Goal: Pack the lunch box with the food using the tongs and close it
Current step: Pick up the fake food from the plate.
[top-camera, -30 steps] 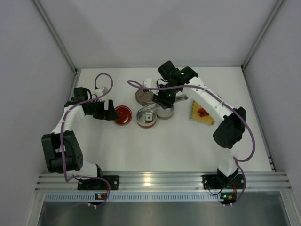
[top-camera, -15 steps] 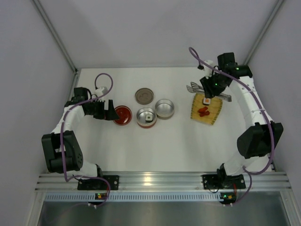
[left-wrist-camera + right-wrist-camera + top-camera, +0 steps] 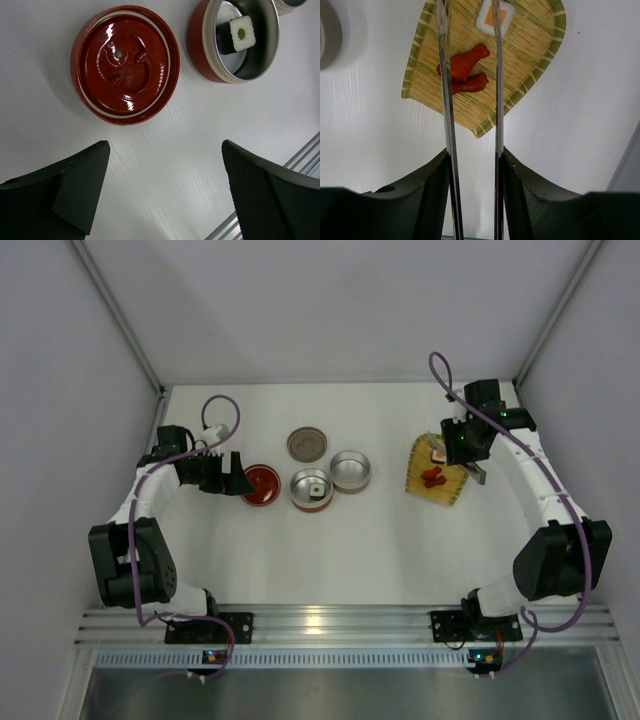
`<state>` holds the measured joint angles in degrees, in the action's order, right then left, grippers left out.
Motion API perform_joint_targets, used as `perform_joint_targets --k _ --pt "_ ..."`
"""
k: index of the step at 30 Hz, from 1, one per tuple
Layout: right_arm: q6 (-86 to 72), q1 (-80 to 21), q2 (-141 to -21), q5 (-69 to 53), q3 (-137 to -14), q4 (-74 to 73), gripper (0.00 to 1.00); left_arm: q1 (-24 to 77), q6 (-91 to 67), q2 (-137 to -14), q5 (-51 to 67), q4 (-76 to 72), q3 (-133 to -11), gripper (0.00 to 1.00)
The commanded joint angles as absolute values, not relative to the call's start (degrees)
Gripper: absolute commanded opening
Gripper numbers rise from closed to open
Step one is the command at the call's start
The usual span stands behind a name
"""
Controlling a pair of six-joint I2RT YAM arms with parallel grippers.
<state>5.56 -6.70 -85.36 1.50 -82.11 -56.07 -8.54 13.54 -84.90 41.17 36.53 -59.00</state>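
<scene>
My right gripper [image 3: 474, 155] is shut on the silver tongs [image 3: 445, 75], whose two arms run out over the yellow bamboo mat [image 3: 530, 45]. On the mat lie a white sushi roll with an orange centre [image 3: 487, 17] and two red bits [image 3: 465, 62]; the tong arms straddle them from above. In the top view this gripper [image 3: 462, 445] hovers at the mat's far right edge [image 3: 447, 488]. The red lunch box bowl [image 3: 200, 55] holds one sushi piece [image 3: 240, 35]. My left gripper [image 3: 165, 150] is open and empty beside the red lid [image 3: 125, 62].
A silver tin [image 3: 350, 470] and a round metal lid [image 3: 307, 444] stand just behind the red bowl [image 3: 312, 489]. The right wall post is close to the mat. The aluminium rail runs along the near table edge.
My right arm has swung with the tongs from over the tins at the middle across to the mat on the right. The left arm has not moved.
</scene>
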Motion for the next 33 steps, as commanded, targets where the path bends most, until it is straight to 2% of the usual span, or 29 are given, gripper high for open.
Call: perform_joint_targets --k 1,9,33 --pt "-2.54 -6.42 -82.53 4.83 -79.72 -48.27 0.42 -8.70 14.68 -83.32 42.37 35.68 -58.71 0.99" --pt "-5.54 -6.24 -82.88 6.15 -77.52 -44.91 0.47 -8.70 15.29 -83.05 42.01 35.77 -58.45 0.98" --pt "-6.94 -3.87 -91.49 4.66 -76.73 -43.77 0.50 -8.70 15.47 -83.58 41.75 35.07 -57.66 0.98"
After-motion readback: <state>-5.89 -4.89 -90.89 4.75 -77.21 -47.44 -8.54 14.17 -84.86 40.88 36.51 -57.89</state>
